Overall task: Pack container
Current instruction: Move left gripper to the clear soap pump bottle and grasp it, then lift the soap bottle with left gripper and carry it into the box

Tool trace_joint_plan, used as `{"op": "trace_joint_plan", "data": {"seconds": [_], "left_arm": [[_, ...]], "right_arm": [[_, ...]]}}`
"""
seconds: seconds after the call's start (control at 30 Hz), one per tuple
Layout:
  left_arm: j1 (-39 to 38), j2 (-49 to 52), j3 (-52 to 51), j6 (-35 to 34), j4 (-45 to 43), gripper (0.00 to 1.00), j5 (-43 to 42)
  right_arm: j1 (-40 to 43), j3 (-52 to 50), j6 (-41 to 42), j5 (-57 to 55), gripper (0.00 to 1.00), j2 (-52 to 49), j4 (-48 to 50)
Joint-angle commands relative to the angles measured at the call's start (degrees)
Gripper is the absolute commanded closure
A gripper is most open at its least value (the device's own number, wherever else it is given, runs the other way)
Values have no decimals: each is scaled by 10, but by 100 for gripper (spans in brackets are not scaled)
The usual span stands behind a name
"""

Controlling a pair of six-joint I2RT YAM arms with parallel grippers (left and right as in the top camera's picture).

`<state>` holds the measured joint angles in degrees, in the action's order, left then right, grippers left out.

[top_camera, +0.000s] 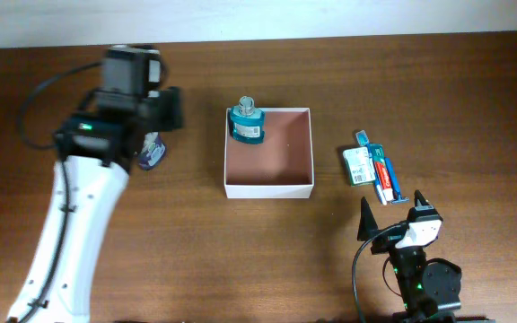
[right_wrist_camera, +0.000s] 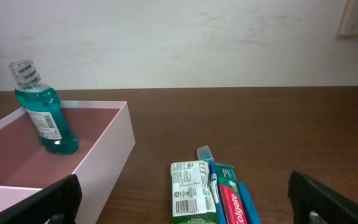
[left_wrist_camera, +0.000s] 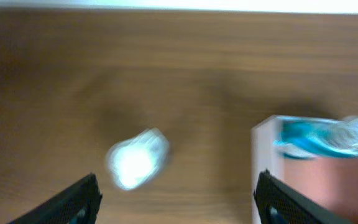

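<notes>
The container [top_camera: 269, 189], a shallow square box with white walls and a brownish-pink inside, sits mid-table. A teal bottle [top_camera: 247, 122] stands in its far-left corner. My left gripper [top_camera: 155, 135] is open and empty, hovering over a small white and purple object [top_camera: 153, 154] left of the box. The blurred left wrist view shows that object [left_wrist_camera: 137, 158] ahead of the open jaws [left_wrist_camera: 178, 202], with the box wall [left_wrist_camera: 263, 168] on the right. My right gripper [top_camera: 391, 215] is open and empty, near the front edge. The right wrist view shows the box [right_wrist_camera: 104, 162] and bottle [right_wrist_camera: 42, 115].
Right of the box lie a green soap box [top_camera: 358, 165], a toothpaste tube [top_camera: 384, 175] and a blue toothbrush [top_camera: 364, 141] side by side. They lie between my right jaws' line of sight: the soap box [right_wrist_camera: 192, 190], toothpaste [right_wrist_camera: 229, 199], toothbrush [right_wrist_camera: 207, 162].
</notes>
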<state>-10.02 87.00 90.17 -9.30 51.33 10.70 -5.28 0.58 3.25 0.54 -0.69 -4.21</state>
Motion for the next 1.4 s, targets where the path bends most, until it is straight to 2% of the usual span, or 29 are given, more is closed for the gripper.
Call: {"op": "trace_joint_plan", "data": {"seconds": [0.0, 0.17, 0.23, 0.3, 0.33, 0.5, 1.03, 1.07, 1.2, 1.23, 1.37], "left_arm": [[62, 10, -7, -9, 13, 20, -58], [101, 28, -27, 10, 9, 20, -58], [111, 40, -28, 20, 10, 16, -59], [120, 58, -28, 54, 10, 13, -86], [122, 65, -28, 71, 11, 7, -101], [123, 96, -28, 154, 13, 3, -116], [136, 167, -28, 193, -8, 1, -116], [136, 169, -28, 193, -14, 4, -116], [136, 169, -28, 193, -40, 53, -120], [136, 169, -28, 193, -42, 59, -120], [136, 169, -28, 193, -42, 59, -120]], "right_arm": [[5, -3, 4, 5, 1, 2, -3], [5, -3, 4, 5, 1, 2, -3], [5, -3, 4, 5, 2, 2, -3], [5, -3, 4, 5, 1, 2, -3], [5, -3, 4, 5, 1, 2, -3], [5, -3, 4, 5, 1, 2, -3], [5, -3, 4, 5, 1, 2, -3], [5, -3, 4, 5, 1, 2, -3], [5, -3, 4, 5, 1, 2, -3], [5, -3, 4, 5, 1, 2, -3], [5, -3, 4, 5, 1, 2, -3]]}}
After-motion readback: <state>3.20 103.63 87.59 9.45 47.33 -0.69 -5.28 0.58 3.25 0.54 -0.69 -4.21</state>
